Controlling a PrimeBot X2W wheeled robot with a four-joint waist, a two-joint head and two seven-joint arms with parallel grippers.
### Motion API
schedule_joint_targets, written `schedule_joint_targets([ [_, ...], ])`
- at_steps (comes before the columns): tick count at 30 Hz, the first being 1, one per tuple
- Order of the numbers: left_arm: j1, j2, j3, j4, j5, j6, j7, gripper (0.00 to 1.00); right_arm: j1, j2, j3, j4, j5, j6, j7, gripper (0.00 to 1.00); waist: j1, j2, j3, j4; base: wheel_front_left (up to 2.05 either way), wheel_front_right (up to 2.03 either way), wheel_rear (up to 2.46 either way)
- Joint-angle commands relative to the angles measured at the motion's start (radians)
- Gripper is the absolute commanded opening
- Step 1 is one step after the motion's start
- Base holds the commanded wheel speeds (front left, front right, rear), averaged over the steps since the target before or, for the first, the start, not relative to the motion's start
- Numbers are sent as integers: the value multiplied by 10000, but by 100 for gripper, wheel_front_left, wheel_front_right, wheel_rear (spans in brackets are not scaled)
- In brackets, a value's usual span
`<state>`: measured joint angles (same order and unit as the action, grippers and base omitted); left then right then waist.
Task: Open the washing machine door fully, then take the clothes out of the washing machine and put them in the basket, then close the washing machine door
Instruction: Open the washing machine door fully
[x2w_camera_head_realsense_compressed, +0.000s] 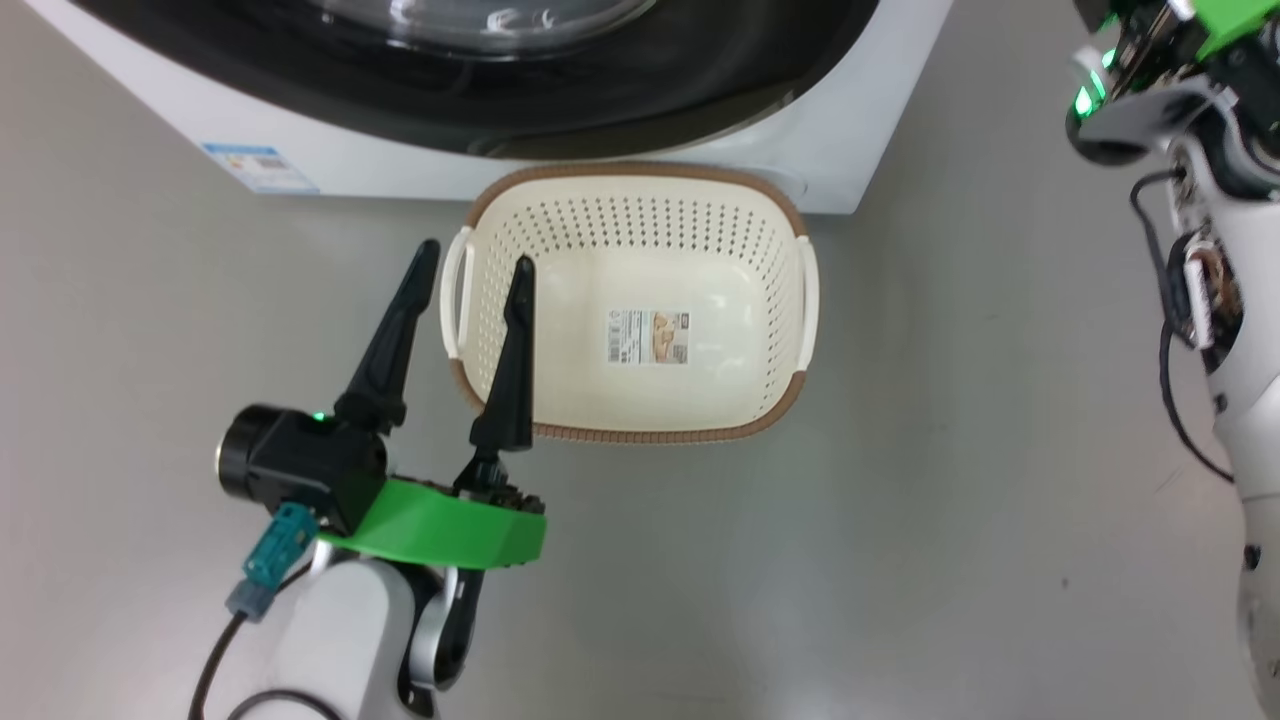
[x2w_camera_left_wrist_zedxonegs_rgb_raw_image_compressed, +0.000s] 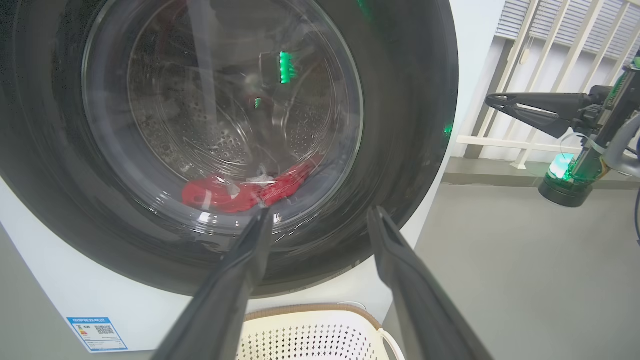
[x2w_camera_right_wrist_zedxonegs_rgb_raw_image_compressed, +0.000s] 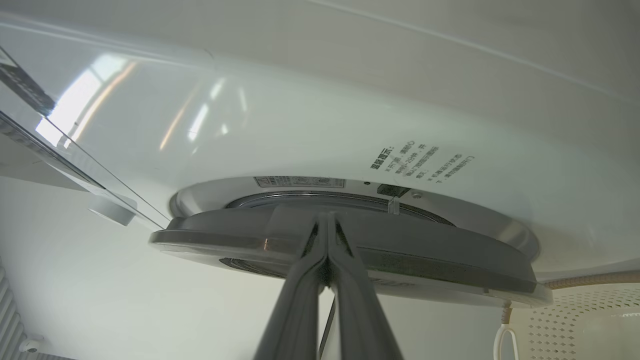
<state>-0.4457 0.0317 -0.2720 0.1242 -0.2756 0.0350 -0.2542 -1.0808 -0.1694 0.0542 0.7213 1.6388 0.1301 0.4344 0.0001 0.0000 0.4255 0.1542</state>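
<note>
The washing machine (x2w_camera_head_realsense_compressed: 860, 130) stands at the top of the head view. Its door (x2w_camera_left_wrist_zedxonegs_rgb_raw_image_compressed: 400, 125) has a black rim and a glass bowl. Red clothes (x2w_camera_left_wrist_zedxonegs_rgb_raw_image_compressed: 245, 192) lie in the drum behind the glass. The cream basket (x2w_camera_head_realsense_compressed: 640, 300) sits empty on the floor in front. My left gripper (x2w_camera_head_realsense_compressed: 474, 260) is open over the basket's left rim and holds nothing; in its own view the left gripper (x2w_camera_left_wrist_zedxonegs_rgb_raw_image_compressed: 320, 212) points at the door. My right gripper (x2w_camera_right_wrist_zedxonegs_rgb_raw_image_compressed: 327, 220) is shut, tips at the door's rim edge (x2w_camera_right_wrist_zedxonegs_rgb_raw_image_compressed: 450, 260), which seems slightly ajar. The right gripper (x2w_camera_left_wrist_zedxonegs_rgb_raw_image_compressed: 492, 100) hangs beside the machine.
Grey floor (x2w_camera_head_realsense_compressed: 950, 500) lies open to the right of the basket. My right arm (x2w_camera_head_realsense_compressed: 1220, 250) with its cables runs down the right edge. A blue label (x2w_camera_head_realsense_compressed: 260, 167) marks the machine's lower left corner. A white railing (x2w_camera_left_wrist_zedxonegs_rgb_raw_image_compressed: 550, 50) stands behind the machine's right side.
</note>
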Motion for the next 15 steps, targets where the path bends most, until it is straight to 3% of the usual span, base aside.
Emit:
schedule_joint_targets([
  [1,-293,185,204,-347,-61,73,-76,100,-348,62,143,-180,126,6,196,0,0,0,289,199,0,0,0],
  [8,-434,185,28,-447,-98,113,-76,100,-1084,-16,255,49,309,6,1102,0,0,0,713,421,0,0,0],
  [15,-551,185,-137,-358,-239,107,-76,100,-1439,-67,330,94,131,6,1225,0,0,0,917,628,0,0,0],
])
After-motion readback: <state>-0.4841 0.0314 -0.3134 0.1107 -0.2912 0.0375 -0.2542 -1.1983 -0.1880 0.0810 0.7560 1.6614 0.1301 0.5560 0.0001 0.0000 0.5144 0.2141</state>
